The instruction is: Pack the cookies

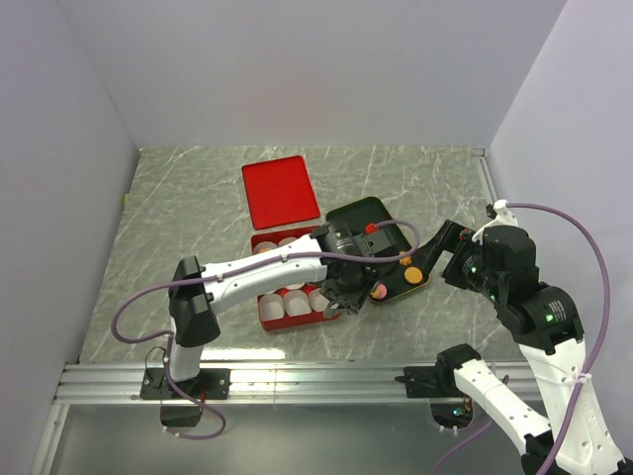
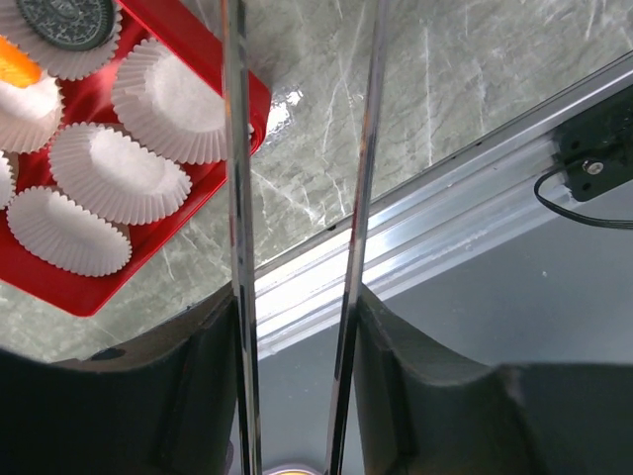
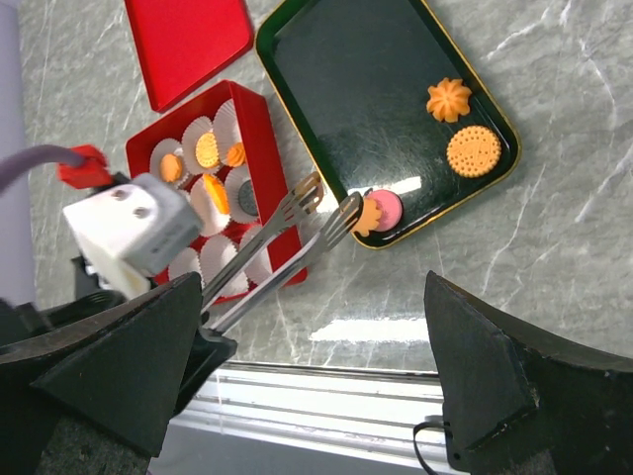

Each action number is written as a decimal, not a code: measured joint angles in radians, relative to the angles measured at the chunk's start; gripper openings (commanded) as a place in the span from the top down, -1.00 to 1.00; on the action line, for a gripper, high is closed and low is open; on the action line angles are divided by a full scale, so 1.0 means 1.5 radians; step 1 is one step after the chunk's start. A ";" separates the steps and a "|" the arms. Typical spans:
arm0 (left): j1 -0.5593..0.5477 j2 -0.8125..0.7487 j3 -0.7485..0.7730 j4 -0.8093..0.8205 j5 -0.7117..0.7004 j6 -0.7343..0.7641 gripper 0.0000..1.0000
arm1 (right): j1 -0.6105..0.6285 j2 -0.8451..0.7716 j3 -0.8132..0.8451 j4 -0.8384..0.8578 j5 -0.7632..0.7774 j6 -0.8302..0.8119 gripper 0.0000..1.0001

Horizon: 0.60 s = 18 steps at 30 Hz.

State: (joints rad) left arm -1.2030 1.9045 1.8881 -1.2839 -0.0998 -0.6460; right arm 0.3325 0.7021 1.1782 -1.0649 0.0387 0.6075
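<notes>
A black tray [image 3: 366, 89] holds an orange flower cookie [image 3: 449, 99], a round orange cookie [image 3: 474, 150], a pink cookie [image 3: 388, 208] and a small orange one [image 3: 368, 216] at its near corner. My left gripper [image 1: 341, 267] is shut on metal tongs [image 3: 297, 223]. The tong tips are slightly apart, and neither touches the small orange cookie. The red box [image 3: 265, 148] has white paper cups; several hold orange cookies [image 3: 207, 149] and one holds a dark cookie [image 2: 67, 20]. My right gripper [image 1: 450, 252] is open and empty beside the tray's right edge.
The red lid [image 1: 281, 190] lies flat behind the box. Several paper cups [image 2: 119, 173] at the box's near end are empty. An aluminium rail [image 1: 326, 381] runs along the table's near edge. White walls close in the back and sides.
</notes>
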 measured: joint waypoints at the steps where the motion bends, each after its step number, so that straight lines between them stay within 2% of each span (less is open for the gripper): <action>1: -0.001 0.005 0.003 -0.003 0.000 0.003 0.01 | 0.000 0.000 0.000 -0.001 0.000 0.000 -1.00; 18: -0.002 0.032 0.006 0.003 0.006 0.025 -0.01 | 0.000 0.000 0.000 -0.001 0.002 -0.002 -1.00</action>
State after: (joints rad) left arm -1.2060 1.9530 1.8973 -1.2800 -0.0902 -0.6086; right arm 0.3325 0.7021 1.1778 -1.0657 0.0410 0.6044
